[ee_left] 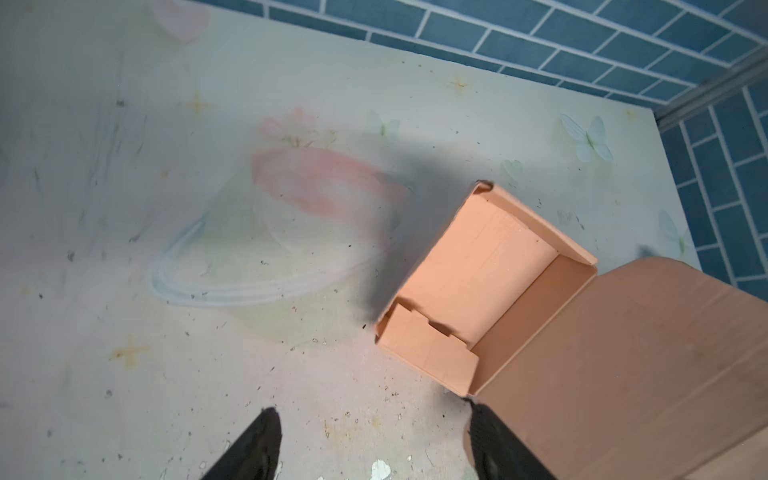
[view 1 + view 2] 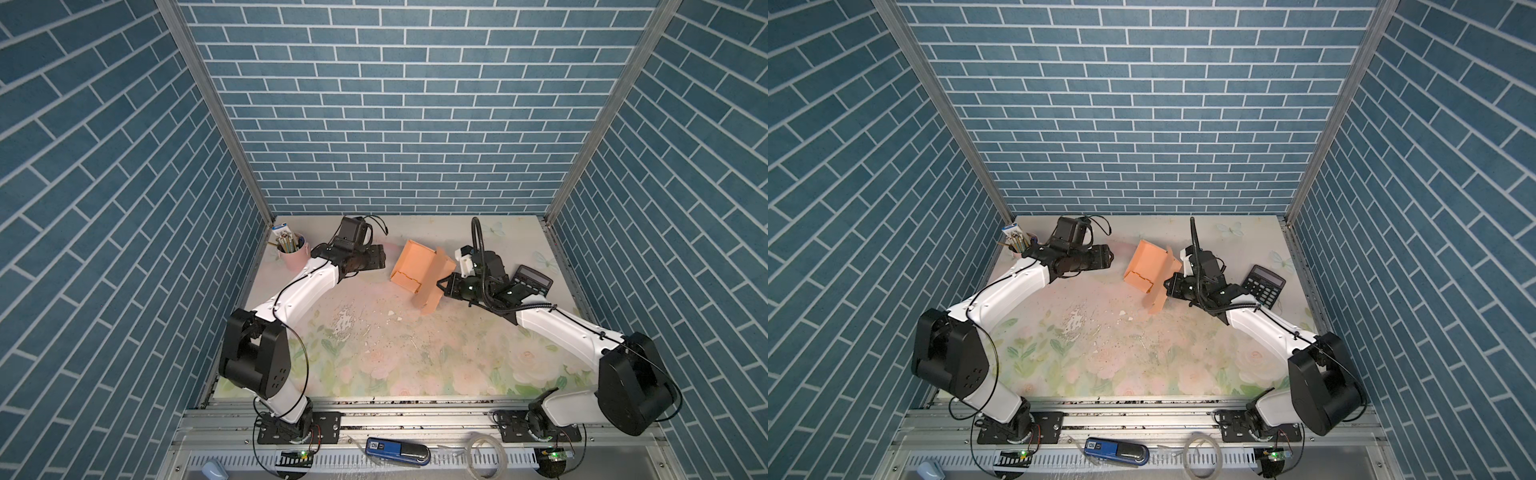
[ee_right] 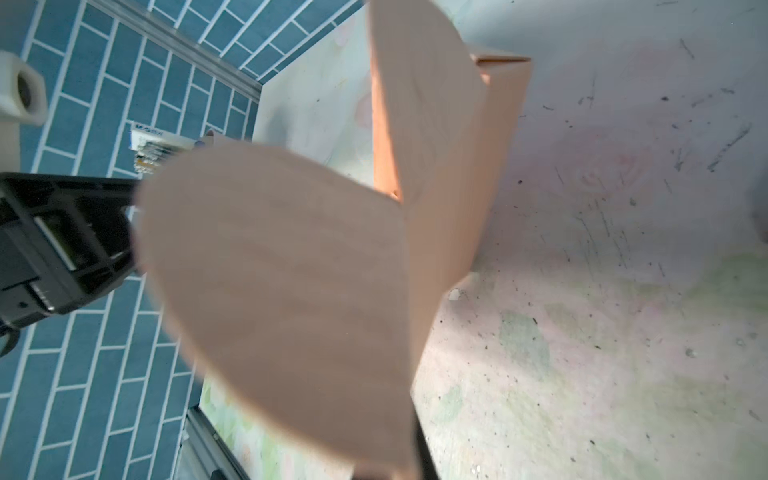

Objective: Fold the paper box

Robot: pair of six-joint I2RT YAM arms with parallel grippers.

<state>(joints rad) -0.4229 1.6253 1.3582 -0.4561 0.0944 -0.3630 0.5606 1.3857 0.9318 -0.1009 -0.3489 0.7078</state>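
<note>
On the near rail (image 2: 415,419) a blue device (image 2: 397,449) lies beside a loop of clear tubing (image 2: 484,455). Past it the floral table cover (image 2: 374,365) is bare up to some white flakes (image 2: 347,322) at mid-table.

The paper box (image 2: 411,266) sits on the far half of the table, a little right of centre, between the two grippers. Its tray faces up, and inside only its own tucked-in flap (image 1: 428,345) shows, against the near end wall. The lid (image 2: 432,282) stands upright along the tray's right side. The right gripper (image 2: 441,286) is clamped tight on the lid's outer edge towards its near end.

The left gripper (image 1: 376,444) is just left of the box with its jaws spread wide and holds nothing. Both fingertips are up in the air, clear of the box's near corner.

Right of the right gripper lies a black calculator (image 2: 533,281), partly covered by that arm. At the far left a pink cup (image 2: 294,255) holds pencils (image 2: 286,242) and a blue-and-white pack (image 2: 280,228).
</note>
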